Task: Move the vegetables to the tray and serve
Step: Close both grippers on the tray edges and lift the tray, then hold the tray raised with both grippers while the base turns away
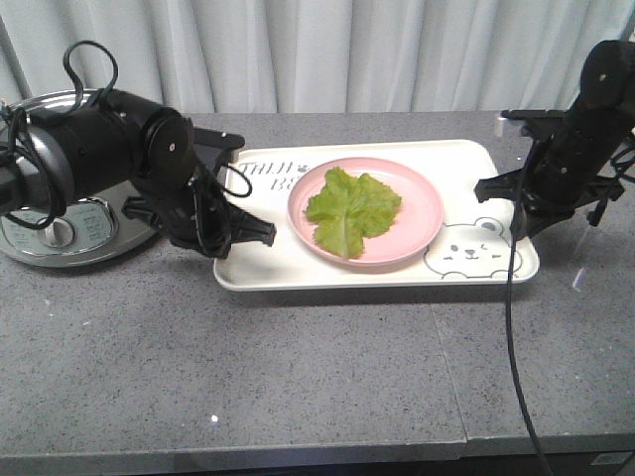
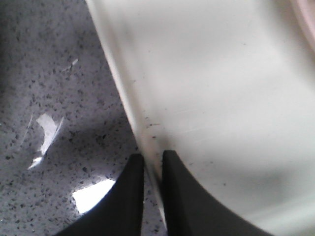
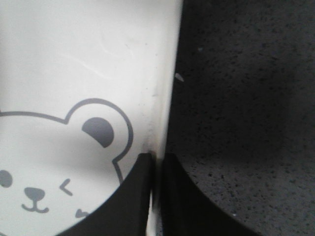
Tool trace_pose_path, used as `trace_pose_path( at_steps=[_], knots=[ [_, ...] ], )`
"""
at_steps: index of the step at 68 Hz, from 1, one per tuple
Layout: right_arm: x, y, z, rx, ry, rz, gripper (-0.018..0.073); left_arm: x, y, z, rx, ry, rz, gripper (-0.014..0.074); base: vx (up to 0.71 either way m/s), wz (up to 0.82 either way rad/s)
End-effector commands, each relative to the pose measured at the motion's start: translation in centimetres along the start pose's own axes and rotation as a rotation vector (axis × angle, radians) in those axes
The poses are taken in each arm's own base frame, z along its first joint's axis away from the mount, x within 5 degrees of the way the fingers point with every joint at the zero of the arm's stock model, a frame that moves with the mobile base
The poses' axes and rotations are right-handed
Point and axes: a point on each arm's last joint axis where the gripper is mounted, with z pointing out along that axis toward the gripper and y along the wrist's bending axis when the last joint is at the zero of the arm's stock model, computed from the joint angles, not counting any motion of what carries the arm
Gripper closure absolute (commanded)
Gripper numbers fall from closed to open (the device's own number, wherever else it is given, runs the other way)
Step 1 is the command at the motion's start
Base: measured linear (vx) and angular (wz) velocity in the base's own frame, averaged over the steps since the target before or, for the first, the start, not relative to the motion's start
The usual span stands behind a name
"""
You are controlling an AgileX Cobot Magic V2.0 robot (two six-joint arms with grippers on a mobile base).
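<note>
Lettuce (image 1: 352, 210) sits on the pink plate (image 1: 427, 210) mid-tray (image 1: 458, 164); left gripper (image 2: 152, 157) and right gripper (image 3: 157, 157) each pinch an end rim of the tray; transfer appears done, serving remains.

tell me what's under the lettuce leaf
The lettuce leaf lies on a round pink plate, which sits on the cream tray. The leaf covers the plate's middle, so that part can't be seen.

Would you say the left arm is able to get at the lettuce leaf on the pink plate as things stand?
Probably not right now: the left pincer is shut on the rim of the tray. Nothing covers the lettuce leaf, so the way looks free once it lets go.
</note>
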Motion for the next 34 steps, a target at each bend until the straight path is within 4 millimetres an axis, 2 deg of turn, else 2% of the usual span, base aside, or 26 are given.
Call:
trace_pose_path(
  at_steps=[1,21,34],
  knots=[
    [0.4,1.5,-4.4,-0.069,-0.09,-0.03,0.0569,-1.9,-1.9,-5.2,0.105,-0.193,0.026,0.0603,0.0,0.0],
    [1.1,1.9,-7.4,-0.063,-0.157,-0.049,0.0569,-3.0,-2.0,-8.0,0.109,-0.227,0.044,0.0603,0.0,0.0],
    [1.7,2.1,-9.2,-0.059,-0.199,-0.056,0.0569,-3.2,-2.0,-8.9,0.108,-0.221,0.044,0.0603,0.0,0.0]
  ],
)
